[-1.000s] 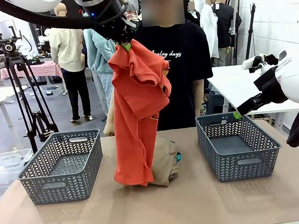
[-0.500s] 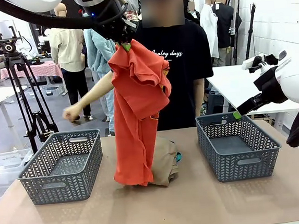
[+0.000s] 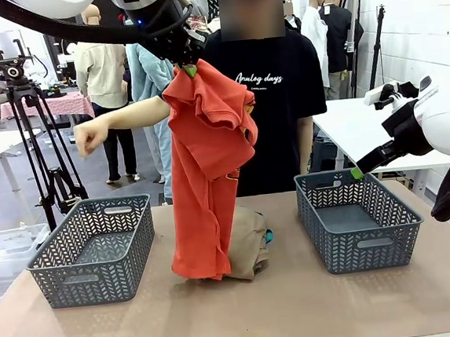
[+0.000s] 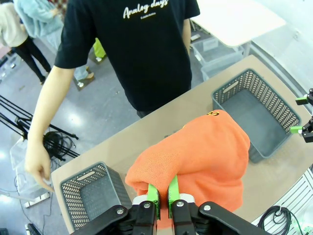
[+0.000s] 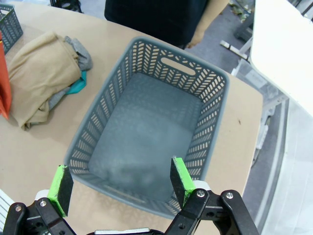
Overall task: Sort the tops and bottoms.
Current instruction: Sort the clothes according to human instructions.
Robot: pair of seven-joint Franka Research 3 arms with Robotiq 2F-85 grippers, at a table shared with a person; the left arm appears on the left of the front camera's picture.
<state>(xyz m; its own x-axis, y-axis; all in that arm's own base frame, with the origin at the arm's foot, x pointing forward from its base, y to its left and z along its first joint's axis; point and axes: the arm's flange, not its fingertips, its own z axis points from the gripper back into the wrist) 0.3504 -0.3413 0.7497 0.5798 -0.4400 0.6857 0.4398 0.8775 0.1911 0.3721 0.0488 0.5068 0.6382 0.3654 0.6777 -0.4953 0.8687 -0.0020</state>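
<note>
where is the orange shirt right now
Front view: the orange shirt hangs from the shut left gripper over mid-table, between the left basket and the right basket, its hem reaching down beside the tan shirt.

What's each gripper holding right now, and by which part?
Left gripper: shut on the orange T-shirt, pinching a bunched fold at the top; the rest hangs down. Right gripper: open, holding nothing, over a basket.
</note>
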